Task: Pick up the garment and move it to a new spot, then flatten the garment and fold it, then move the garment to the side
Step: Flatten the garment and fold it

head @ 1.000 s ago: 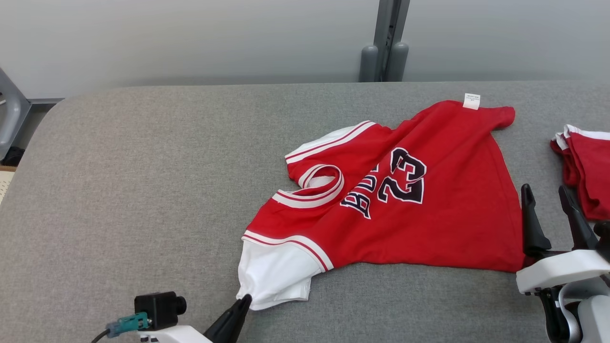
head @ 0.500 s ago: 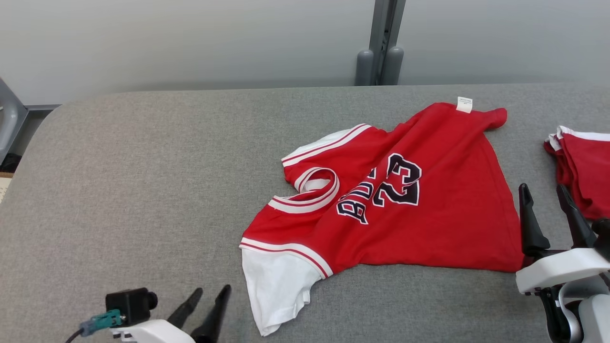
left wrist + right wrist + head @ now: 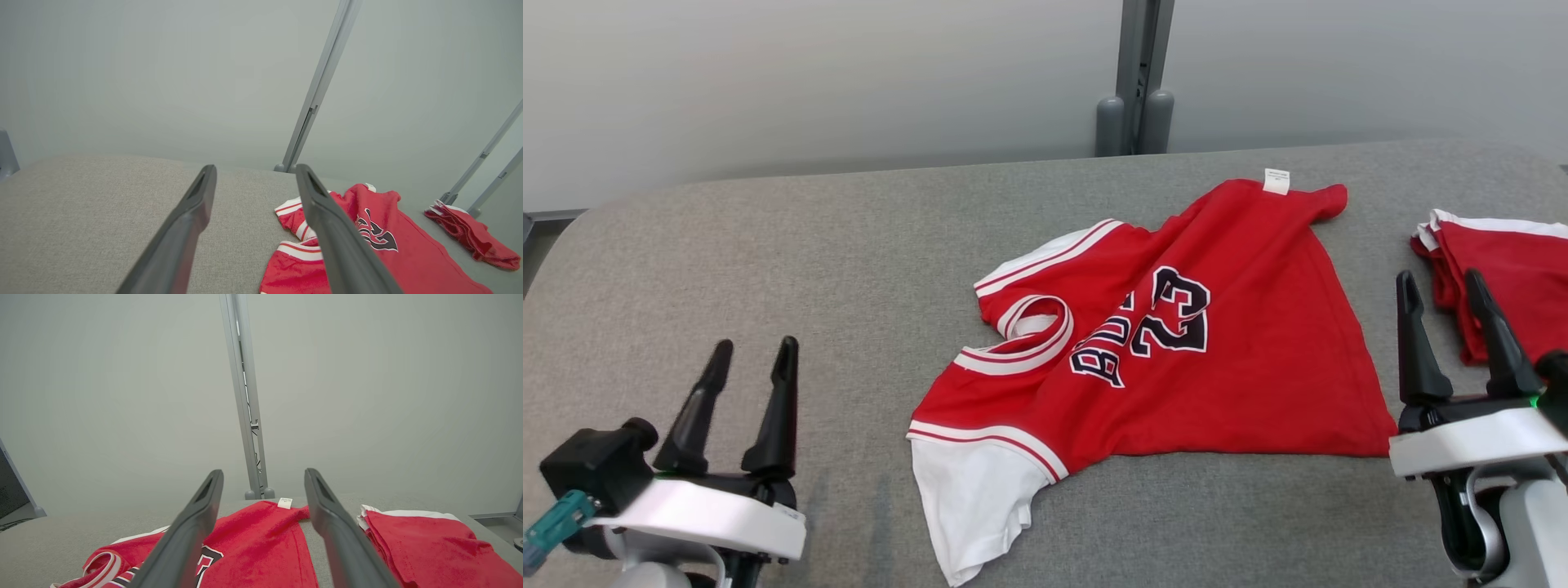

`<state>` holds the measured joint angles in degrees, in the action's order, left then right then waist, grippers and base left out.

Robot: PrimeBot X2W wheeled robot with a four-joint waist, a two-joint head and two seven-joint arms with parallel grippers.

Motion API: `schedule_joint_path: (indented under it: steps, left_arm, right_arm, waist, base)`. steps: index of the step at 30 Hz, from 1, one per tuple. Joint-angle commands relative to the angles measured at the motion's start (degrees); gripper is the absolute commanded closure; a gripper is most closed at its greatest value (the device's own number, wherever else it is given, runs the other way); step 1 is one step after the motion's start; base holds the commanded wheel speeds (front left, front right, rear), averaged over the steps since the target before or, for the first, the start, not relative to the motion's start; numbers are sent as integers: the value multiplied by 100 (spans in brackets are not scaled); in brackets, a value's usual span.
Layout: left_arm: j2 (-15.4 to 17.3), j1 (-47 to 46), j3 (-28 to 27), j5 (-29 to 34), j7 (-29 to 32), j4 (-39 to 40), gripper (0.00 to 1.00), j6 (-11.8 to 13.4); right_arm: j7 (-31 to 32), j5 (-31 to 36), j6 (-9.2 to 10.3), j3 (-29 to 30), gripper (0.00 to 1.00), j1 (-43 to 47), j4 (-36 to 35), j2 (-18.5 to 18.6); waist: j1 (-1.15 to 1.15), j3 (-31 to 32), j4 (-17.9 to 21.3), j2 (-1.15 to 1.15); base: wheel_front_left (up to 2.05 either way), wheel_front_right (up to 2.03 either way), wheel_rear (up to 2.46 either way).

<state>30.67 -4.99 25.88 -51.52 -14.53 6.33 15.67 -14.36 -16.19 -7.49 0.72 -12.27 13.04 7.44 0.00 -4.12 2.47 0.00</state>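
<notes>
The garment (image 3: 1168, 351), a red jersey with white sleeves and a dark "23", lies spread but creased on the grey padded table (image 3: 809, 245); it shows also in the left wrist view (image 3: 392, 249) and the right wrist view (image 3: 261, 543). My left gripper (image 3: 752, 355) stands open at the lower left, well apart from the jersey's white sleeve, with nothing between its fingers. Over at the lower right my right gripper (image 3: 1441, 286) is open too, just off the jersey's right hem, holding nothing.
A second pile of red and white cloth (image 3: 1503, 278) lies at the table's right edge, close behind my right gripper. A grey post (image 3: 1135, 77) rises behind the table's far edge. Bare grey tabletop stretches left of the jersey.
My left gripper has let go of the white sleeve, opened, and drawn back to the left. The sleeve has dropped flat. The camera has shifted, so the whole scene sits further left.
</notes>
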Motion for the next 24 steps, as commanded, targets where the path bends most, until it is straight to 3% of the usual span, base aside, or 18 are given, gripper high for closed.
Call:
schedule_joint_path:
  steps: [1, 4, 10, 15, 24]
  left_arm:
    - [45, -11, -147, 237, -50, 27, 0, 26]
    - [-12, 54, -402, 651, -67, 65, 0, 77]
    - [-449, 309, -957, 1571, -68, 181, 0, 39]
    - [-888, 619, -1124, 2031, -69, 140, 0, -137]
    - [-1556, 835, -1403, 2532, -63, -672, 0, -631]
  right_arm:
    - [-55, -46, -1, -61, 0, -102, -149, 14]
    - [-82, -41, -1, -163, 0, -145, -285, 1]
    - [-93, -12, -1, -114, 0, 28, -429, 13]
    - [-91, 49, -1, 30, 0, 288, -375, -51]
    - [-93, 127, -1, -90, 0, 453, -255, -202]
  waist:
    - [0, 14, 54, 0]
    - [0, 37, 94, 0]
    - [0, 114, 95, 0]
    - [0, 149, 69, 0]
    - [0, 223, 29, 0]
  base:
    - [0, 0, 0]
    - [0, 0, 0]
    - [0, 0, 0]
    - [0, 0, 0]
    - [0, 0, 0]
